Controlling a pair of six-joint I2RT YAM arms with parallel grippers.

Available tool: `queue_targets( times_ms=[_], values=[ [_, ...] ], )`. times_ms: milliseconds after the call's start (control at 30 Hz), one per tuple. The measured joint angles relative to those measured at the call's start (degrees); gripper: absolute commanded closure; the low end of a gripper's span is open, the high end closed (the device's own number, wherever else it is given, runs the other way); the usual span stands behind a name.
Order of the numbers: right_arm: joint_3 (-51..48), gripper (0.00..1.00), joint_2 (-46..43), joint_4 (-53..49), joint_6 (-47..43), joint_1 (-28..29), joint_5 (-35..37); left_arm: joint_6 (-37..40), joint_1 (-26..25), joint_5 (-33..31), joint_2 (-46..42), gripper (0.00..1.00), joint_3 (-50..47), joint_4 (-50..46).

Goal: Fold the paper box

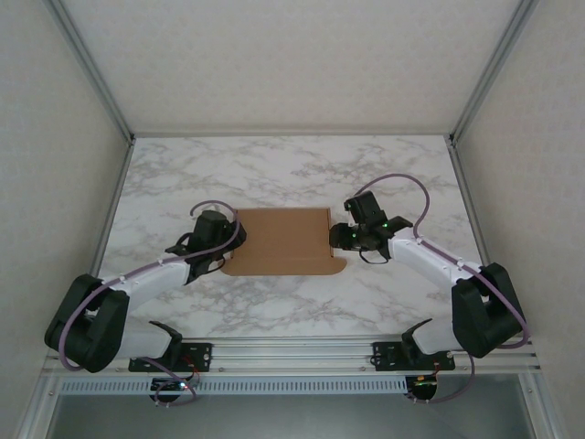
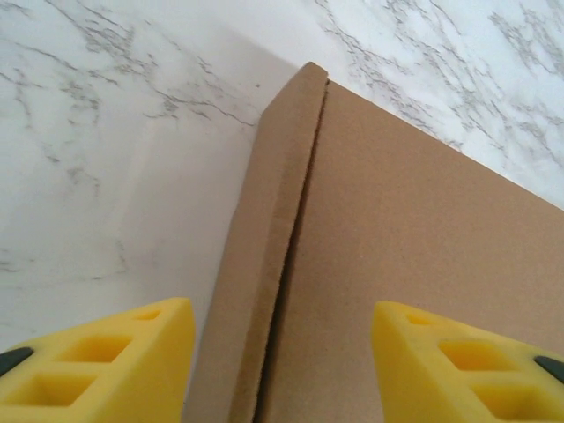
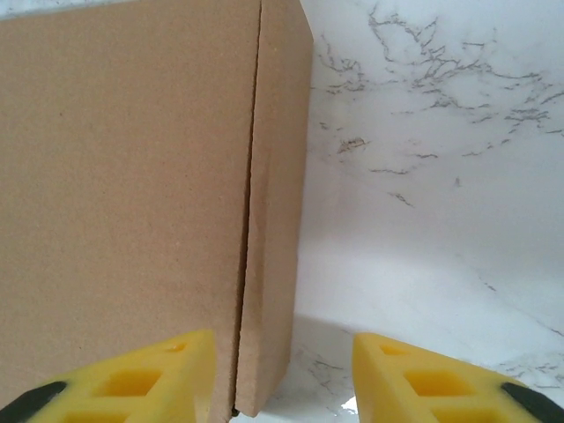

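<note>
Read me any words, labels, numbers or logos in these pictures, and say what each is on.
None to read. The plain brown cardboard paper box shows no print on its visible faces; neither do the white marbled table, the yellow-fingered left claw or the yellow-fingered right claw.

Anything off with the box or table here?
Nothing spilled or damaged. The paper box lies square between the open left claw and right claw; only its near flap juts out flat, wider than the body.

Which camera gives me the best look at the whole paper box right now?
Top external: the paper box lies in nearly full outline. The left wrist view shows its left side flap close up; the right wrist view, its right side flap.
</note>
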Motion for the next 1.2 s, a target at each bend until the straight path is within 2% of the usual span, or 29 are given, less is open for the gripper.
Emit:
queue_targets(
  times_ms=[267,500,733,867,1000,1100,1200],
  values=[
    [3.13,0.45,5.18,1.2,0.55,-2.54,-3.56,1.03,3.89,0.46,1.22,0.51,0.15,-0.42],
    [2.89,0.36,7.1,8.11,3.56,-5.84,-13.81,3.19,9.53,9.35,3.82,0.56,-0.28,4.28],
    [0.5,0.36,8.24,12.39,6.23,-10.34,-19.74,3.78,12.04,16.39,5.49,0.57,-0.52,7.08],
    [-0.31,0.4,7.87,12.07,6.38,-10.6,-18.93,4.17,11.43,17.14,3.96,0.55,-0.26,5.18],
    [-1.2,0.41,3.93,8.0,5.9,-9.11,-14.12,4.57,10.14,14.45,1.07,0.52,2.54,-0.66],
    [-1.2,0.41,-0.37,4.22,3.72,-5.73,-9.29,6.78,8.0,12.07,0.46,0.49,6.47,-4.37],
    [-1.14,0.5,-3.98,0.74,0.44,-0.04,-4.9,10.82,3.06,8.5,1.84,0.54,12.92,-9.42]
  ],
)
